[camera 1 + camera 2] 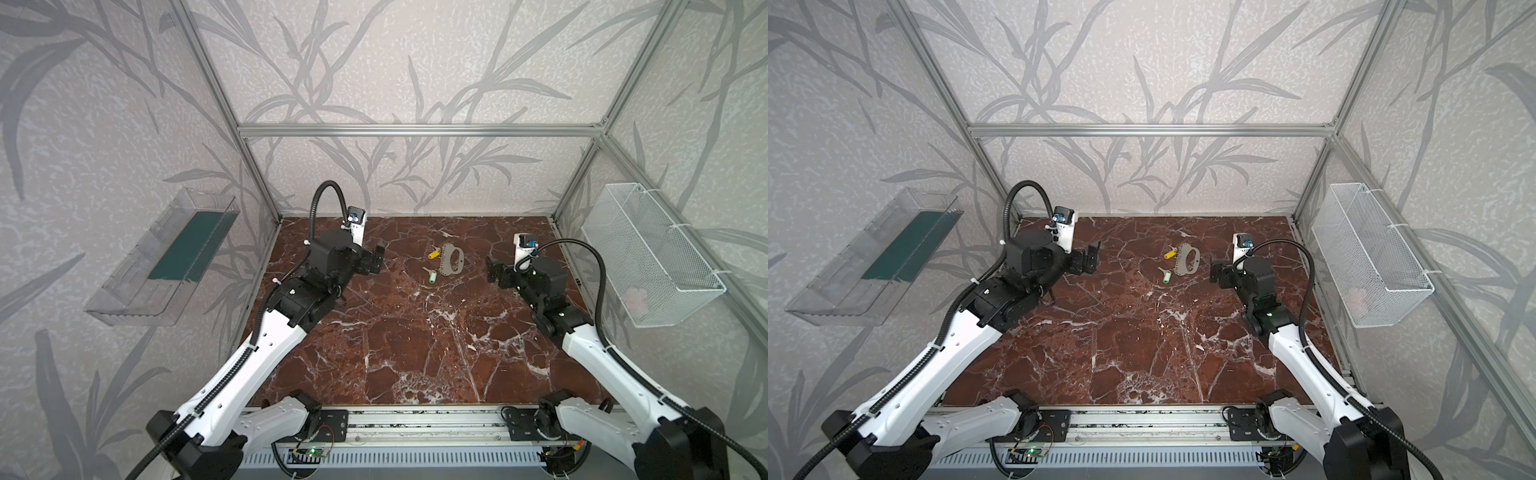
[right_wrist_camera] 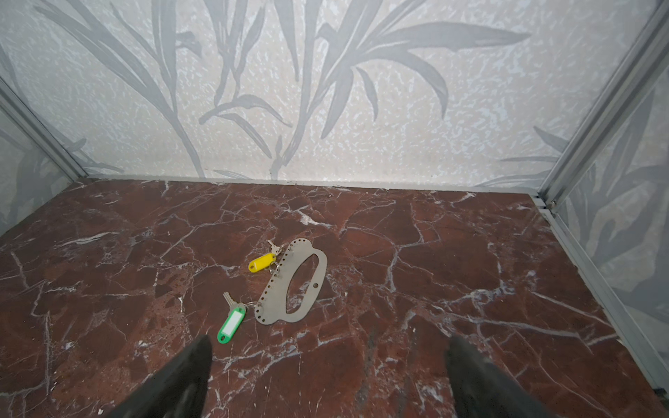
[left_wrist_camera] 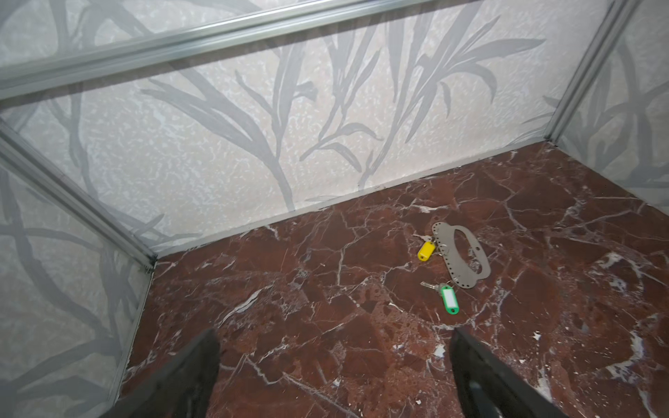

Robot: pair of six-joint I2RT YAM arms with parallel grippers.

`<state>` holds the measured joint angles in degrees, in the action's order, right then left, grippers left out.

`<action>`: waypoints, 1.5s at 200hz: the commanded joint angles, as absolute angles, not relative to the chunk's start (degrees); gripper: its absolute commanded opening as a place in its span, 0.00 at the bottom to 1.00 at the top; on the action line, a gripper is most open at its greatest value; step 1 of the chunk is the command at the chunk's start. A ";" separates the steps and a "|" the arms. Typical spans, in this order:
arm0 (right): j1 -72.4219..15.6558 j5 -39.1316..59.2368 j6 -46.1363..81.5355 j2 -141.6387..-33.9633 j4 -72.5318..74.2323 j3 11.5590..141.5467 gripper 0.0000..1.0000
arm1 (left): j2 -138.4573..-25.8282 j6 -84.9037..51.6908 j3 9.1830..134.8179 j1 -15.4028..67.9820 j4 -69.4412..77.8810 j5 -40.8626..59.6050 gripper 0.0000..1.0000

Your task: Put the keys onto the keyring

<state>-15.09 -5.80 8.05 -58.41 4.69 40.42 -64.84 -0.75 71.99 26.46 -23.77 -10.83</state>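
The keyring [image 1: 445, 262] [image 1: 1180, 262] is a flat grey plate with an oval cutout, lying on the red marble floor toward the back middle. Two keys lie against its holed edge: one with a yellow tag [image 1: 434, 252] [image 2: 262, 262] and one with a green tag [image 1: 433, 277] [image 2: 231, 324]. Each key's small wire ring appears to pass through an edge hole of the keyring [image 2: 269, 313] [image 3: 468, 280]. My left gripper [image 1: 379, 261] [image 3: 335, 336] hangs open to the left of them, holding nothing. My right gripper [image 1: 492, 270] [image 2: 327, 342] hangs open to their right, also holding nothing.
A clear plastic tray [image 1: 166, 262] with a green bottom hangs on the left wall. A white wire basket [image 1: 648, 257] hangs on the right wall. An aluminium rail [image 1: 415, 419] runs along the front edge, and frame posts stand at the back corners.
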 commanded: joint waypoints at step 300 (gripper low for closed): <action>-7.98 -4.39 1.71 -58.34 -2.14 42.24 0.99 | -88.20 -2.60 16.48 -5.40 62.24 5.92 0.99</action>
<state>-8.58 -4.97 2.68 -57.52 -5.50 41.91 -82.54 -3.81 18.96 -5.10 48.03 1.37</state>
